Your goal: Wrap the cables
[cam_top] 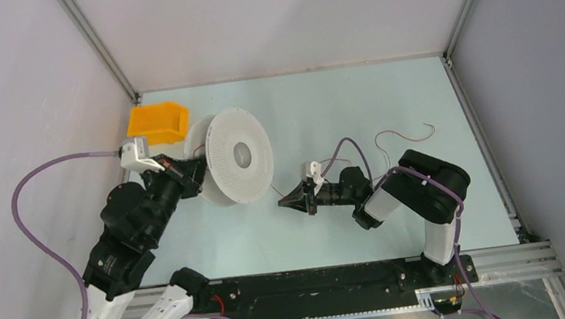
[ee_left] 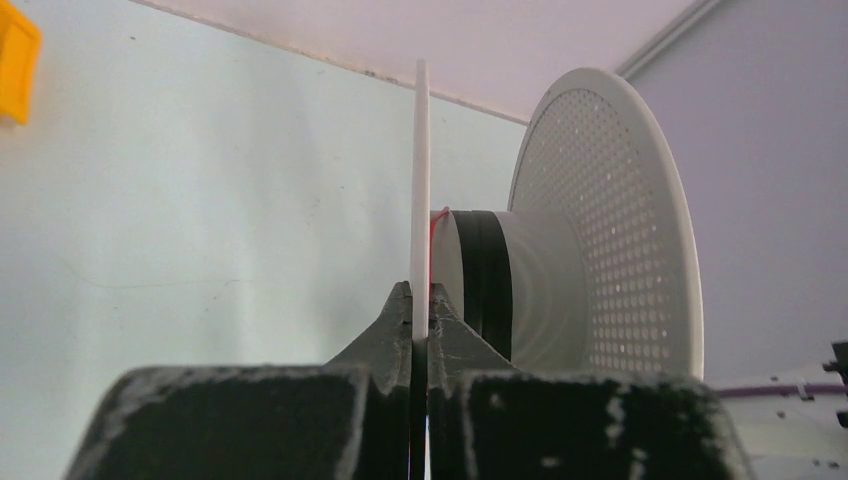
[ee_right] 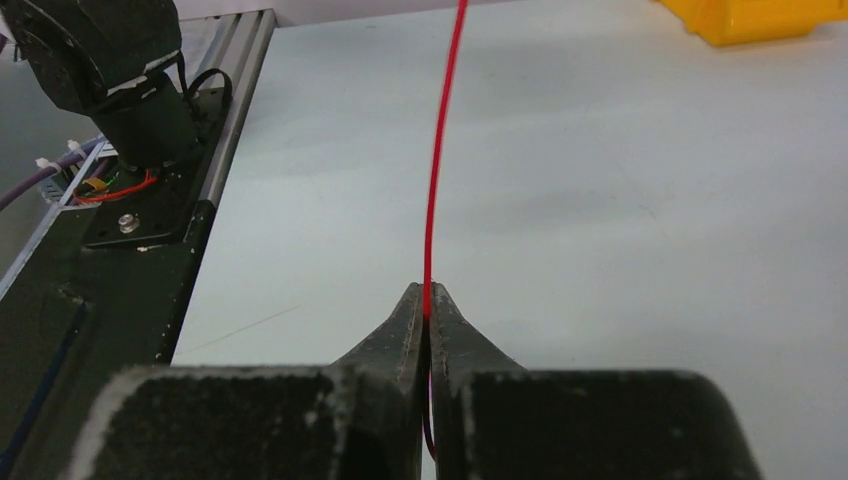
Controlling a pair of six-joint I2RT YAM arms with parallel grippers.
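Two robot arms over a pale table [cam_top: 386, 98]: one grips a white spool, the other pinches a thin red cable.

The left gripper [ee_left: 420, 297] is clamped on the thin near flange [ee_left: 421, 170] of the upright spool [cam_top: 238, 157]. Just past its tips, a short bit of red shows on the hub beside a dark band [ee_left: 490, 290]. The right gripper [ee_right: 427, 300] is pressed together on the red cable [ee_right: 441, 140], which rises from between its tips and runs straight ahead, out of the top of the wrist view. Behind that gripper, past its arm, a loose cable [cam_top: 404, 139] lies curled on the table. An orange bin [cam_top: 158, 122] sits just beyond the left gripper, in the far corner.
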